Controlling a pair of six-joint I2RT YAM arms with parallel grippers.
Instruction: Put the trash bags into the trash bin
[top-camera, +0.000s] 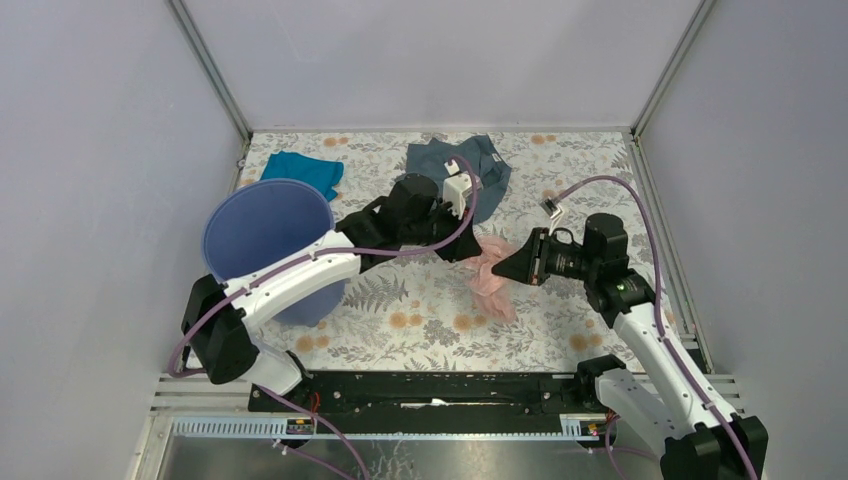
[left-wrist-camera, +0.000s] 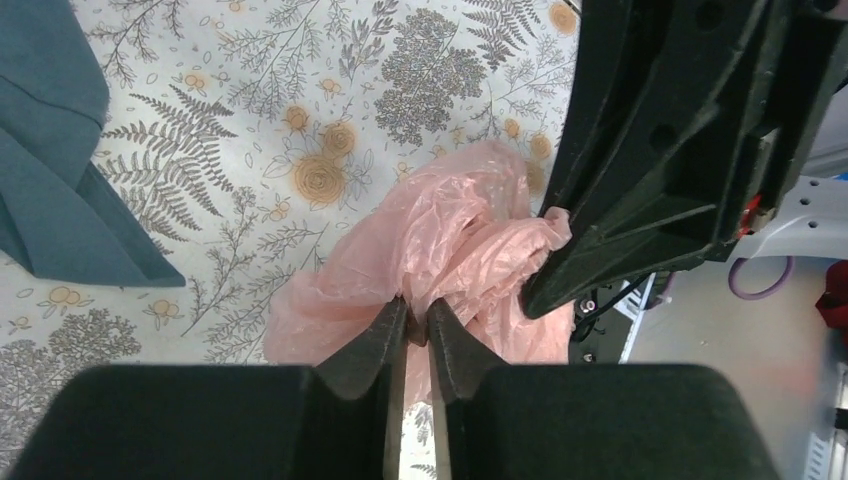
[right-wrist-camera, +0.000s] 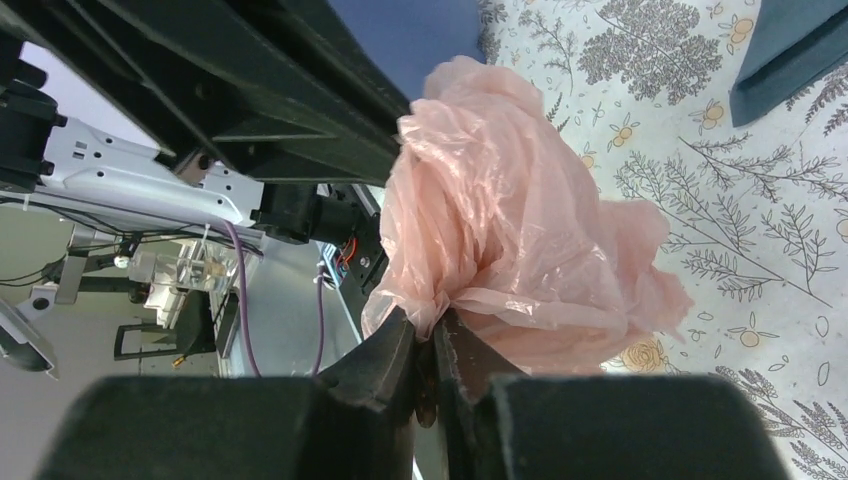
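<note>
Top external shows both arms reaching out well above mid-table, left gripper (top-camera: 468, 248) and right gripper (top-camera: 503, 268) each pinching the crumpled trash bag (top-camera: 495, 285) between closed fingers, three o'clock of the trash bin (top-camera: 255, 230)

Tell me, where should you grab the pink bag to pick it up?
Pinch a bunched-up fold at the edge of the pink bag, coming in low from the side. It is thin, crumpled film, so a gathered fold is probably easiest to hold. The left gripper and right gripper each pinch one now, from opposite sides.
</note>
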